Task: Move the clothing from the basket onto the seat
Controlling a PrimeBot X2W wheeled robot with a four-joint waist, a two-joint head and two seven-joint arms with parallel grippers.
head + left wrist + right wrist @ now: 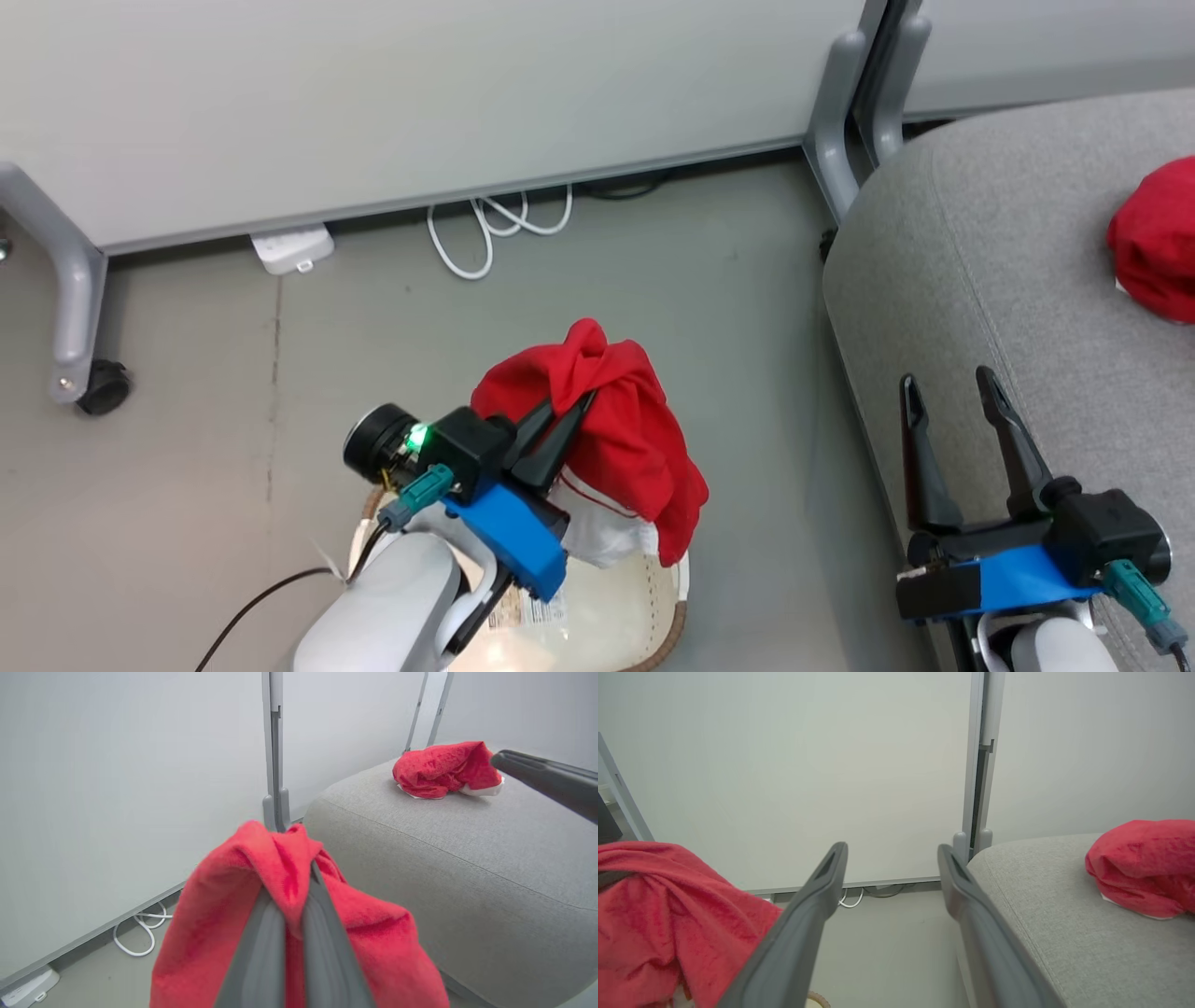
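Grey floor [700,308] flanks the seat [980,280]: one red garment [1158,243] lies on it; left of it, the left claw [571,403] pinches a second garment [635,439] (right claw [946,378] spread, empty).

We record the clothing [625,439] over the basket [680,621] as bright red, with white trim at its lower edge. The basket is cream-white with a brown woven-look rim. To the right of the basket, the seat [980,280] is plain light grey and carries a second garment [1158,243], red with a white edge. The left tool [571,403] and the right tool [946,381] are dark grey with blue mounts. The floor [233,420] is grey, and the cable [485,233] beyond the basket is white.
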